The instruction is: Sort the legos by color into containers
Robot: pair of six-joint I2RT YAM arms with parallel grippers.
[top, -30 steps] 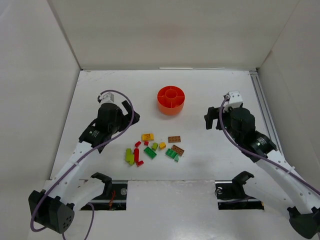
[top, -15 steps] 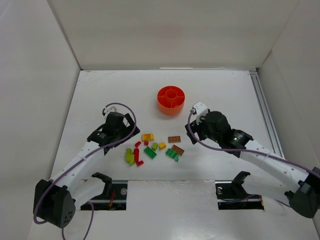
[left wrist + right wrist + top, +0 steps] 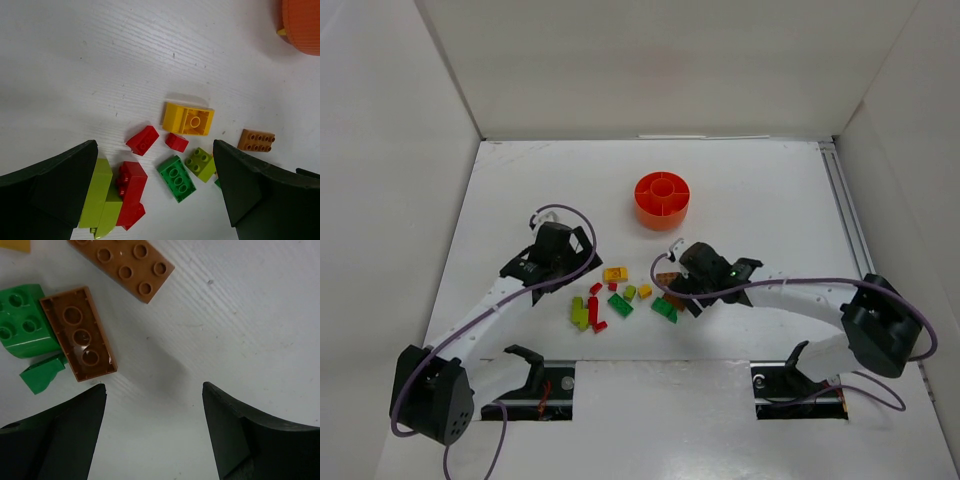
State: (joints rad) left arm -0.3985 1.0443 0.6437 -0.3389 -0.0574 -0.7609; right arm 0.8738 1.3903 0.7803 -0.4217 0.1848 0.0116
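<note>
The left gripper [image 3: 155,170] hung spread over the legos [image 3: 625,295] scattered on the worktop [image 3: 520,180]. The right gripper [image 3: 154,405], also spread, hovered just beside two brown bricks [image 3: 79,333]. The orange dish [image 3: 662,220] stood apart, farther back.

A fixed camera, high above the near edge, looks down over the whole white table [image 3: 520,180]. Both wrist cameras face down at a slant, close to the surface. All three views share the legos [image 3: 620,304]; the left wrist view shows one brown brick [image 3: 256,140], the right two.
</note>
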